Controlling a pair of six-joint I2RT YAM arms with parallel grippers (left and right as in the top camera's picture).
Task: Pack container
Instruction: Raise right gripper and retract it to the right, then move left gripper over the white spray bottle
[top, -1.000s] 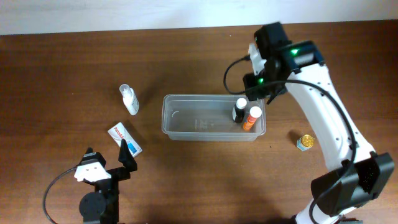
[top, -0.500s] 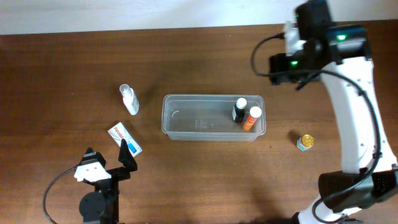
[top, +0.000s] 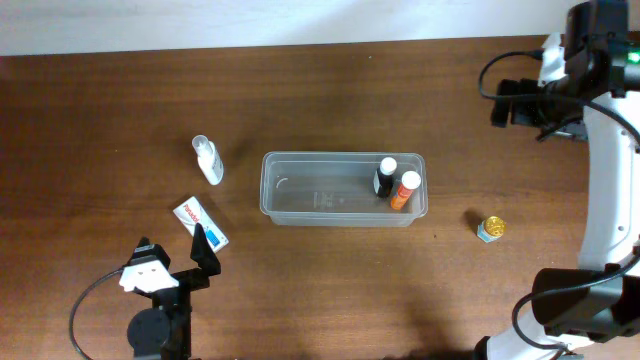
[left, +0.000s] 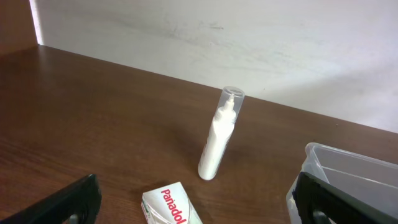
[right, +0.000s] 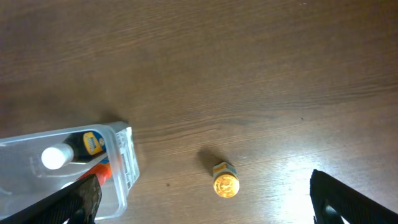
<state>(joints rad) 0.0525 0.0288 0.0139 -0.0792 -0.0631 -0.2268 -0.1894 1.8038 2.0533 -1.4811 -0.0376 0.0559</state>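
My right gripper (top: 510, 100), jaws spread and empty, has pulled back far right of the container (top: 300, 200) mid-table, which holds black bottle (top: 385, 177) and orange bottle (top: 404, 190); gold-capped jar (top: 490, 229) sits outside, likely next.

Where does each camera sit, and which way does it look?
Overhead: above the table, looking straight down on the container, the left arm and the right arm.
Left wrist: low over the table, facing the wall past the spray bottle; its own fingers at the bottom corners.
Right wrist: high, looking down on the gold-lidded jar; its own fingers at the bottom corners.
Shared: both wrist views catch one end of the container.
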